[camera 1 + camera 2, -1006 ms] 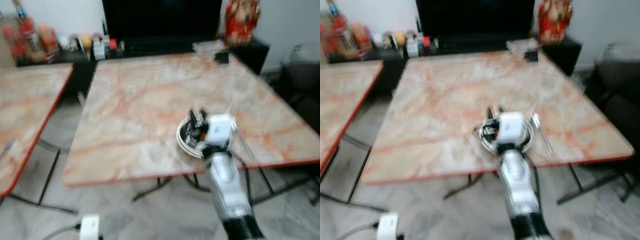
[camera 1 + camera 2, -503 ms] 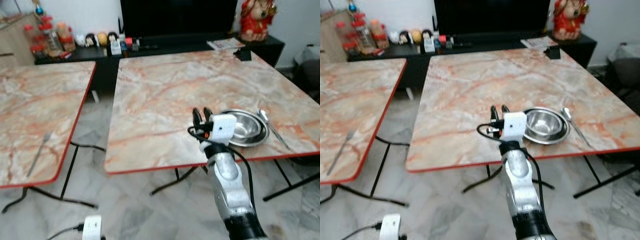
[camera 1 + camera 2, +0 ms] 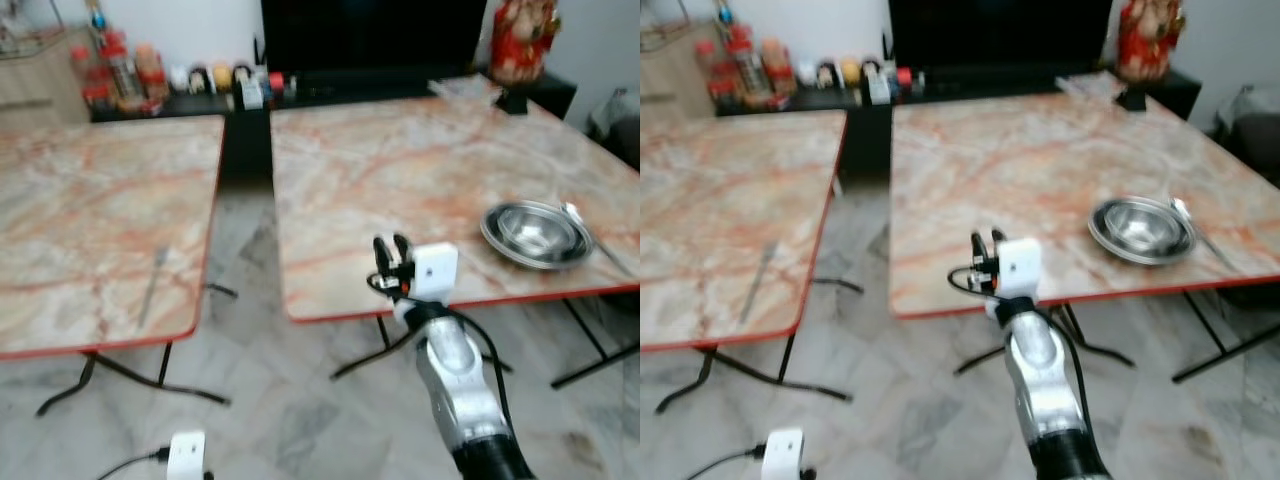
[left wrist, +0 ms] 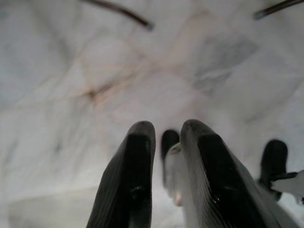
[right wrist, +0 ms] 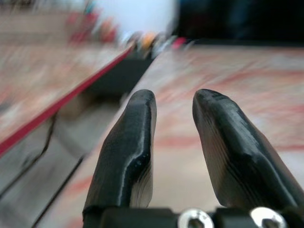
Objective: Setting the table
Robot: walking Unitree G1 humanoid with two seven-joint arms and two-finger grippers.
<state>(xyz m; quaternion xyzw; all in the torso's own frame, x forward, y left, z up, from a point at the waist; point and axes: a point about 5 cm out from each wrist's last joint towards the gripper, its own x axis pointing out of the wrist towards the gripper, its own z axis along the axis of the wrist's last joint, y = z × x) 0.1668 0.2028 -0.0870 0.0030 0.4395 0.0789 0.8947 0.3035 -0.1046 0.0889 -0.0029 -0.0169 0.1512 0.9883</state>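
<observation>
The right gripper (image 3: 390,250) holds nothing, its 2 fingers (image 5: 128,152) slightly spread, raised at the near edge of the right table (image 3: 400,170). There a steel bowl (image 3: 535,232) and spoon (image 3: 590,232) are set. A fork (image 3: 153,285) awaits fetching from the left table (image 3: 60,210). The left gripper (image 4: 164,175) hangs empty, fingers slightly parted.

Home living or dining room: two marble-patterned folding tables with red edging (image 3: 400,170) on grey marble tile floor (image 3: 280,400); large black television screen (image 3: 370,30) on low black cabinet (image 3: 200,105) crowded with jars and small ornaments; red figurine (image 3: 522,40) at cabinet end; white wall behind
</observation>
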